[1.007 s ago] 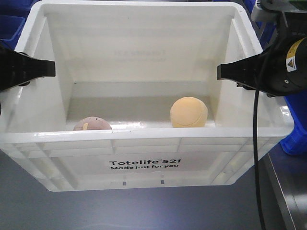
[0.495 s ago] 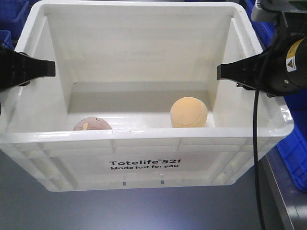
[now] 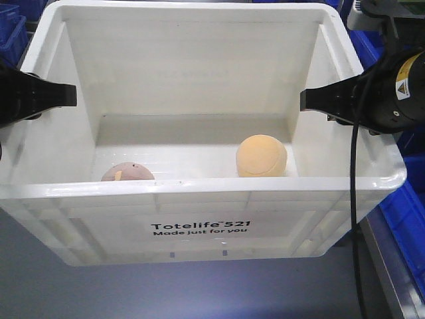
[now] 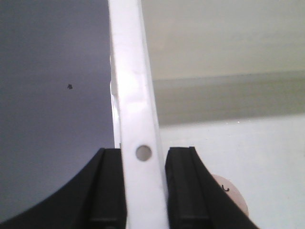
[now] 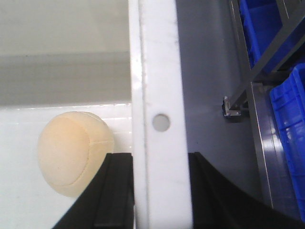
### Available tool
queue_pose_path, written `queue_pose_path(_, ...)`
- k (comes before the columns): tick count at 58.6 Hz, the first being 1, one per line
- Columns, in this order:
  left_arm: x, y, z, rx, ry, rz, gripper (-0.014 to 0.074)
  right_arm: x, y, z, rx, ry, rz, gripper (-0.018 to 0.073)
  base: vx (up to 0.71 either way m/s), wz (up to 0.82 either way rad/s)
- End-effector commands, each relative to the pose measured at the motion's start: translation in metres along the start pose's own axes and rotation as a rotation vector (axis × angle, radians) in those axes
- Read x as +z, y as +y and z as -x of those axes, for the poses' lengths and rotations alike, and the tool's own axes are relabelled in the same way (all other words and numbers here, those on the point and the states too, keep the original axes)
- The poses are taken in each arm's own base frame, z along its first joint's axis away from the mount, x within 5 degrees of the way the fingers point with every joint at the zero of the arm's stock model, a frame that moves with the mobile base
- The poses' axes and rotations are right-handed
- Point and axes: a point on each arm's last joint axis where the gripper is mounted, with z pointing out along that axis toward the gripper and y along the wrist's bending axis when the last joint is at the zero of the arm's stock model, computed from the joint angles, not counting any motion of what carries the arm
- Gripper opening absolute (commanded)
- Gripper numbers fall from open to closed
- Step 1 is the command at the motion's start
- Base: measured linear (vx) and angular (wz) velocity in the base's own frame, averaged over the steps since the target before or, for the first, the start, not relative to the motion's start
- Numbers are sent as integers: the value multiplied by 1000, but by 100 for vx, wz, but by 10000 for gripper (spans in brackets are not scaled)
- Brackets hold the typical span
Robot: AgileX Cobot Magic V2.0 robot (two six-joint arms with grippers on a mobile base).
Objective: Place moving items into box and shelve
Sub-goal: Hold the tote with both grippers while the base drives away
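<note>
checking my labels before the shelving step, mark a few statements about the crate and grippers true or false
1. The yellow-orange item and the pinkish-brown item both lie inside the white crate. True.
2. The left gripper is clamped on the crate's side rim, one finger on each side. True.
3. The right gripper hangs open above the crate. False: it is shut on the rim of the opposite side.
4. The two items touch each other. False: they lie apart, the pinkish-brown one at the near left, the yellow-orange one toward the right.
5. The crate's near wall carries black print. True.
</note>
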Motion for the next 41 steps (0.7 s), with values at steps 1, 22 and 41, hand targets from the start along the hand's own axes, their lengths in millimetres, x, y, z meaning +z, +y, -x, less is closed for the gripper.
queue_pose_path(1, -22, 2, 20, 47, -182, -23, 147, -21, -10, 20, -27, -186, -13, 60, 38, -2)
queue_pose_path(22, -22, 2, 20, 47, -182, -23, 147, -21, -10, 20, -28, -186, -14, 60, 39, -3)
queue_pose_path(41, -22, 2, 20, 47, -182, -23, 147, -21, -10, 20, -27, -186, -14, 60, 38, -1)
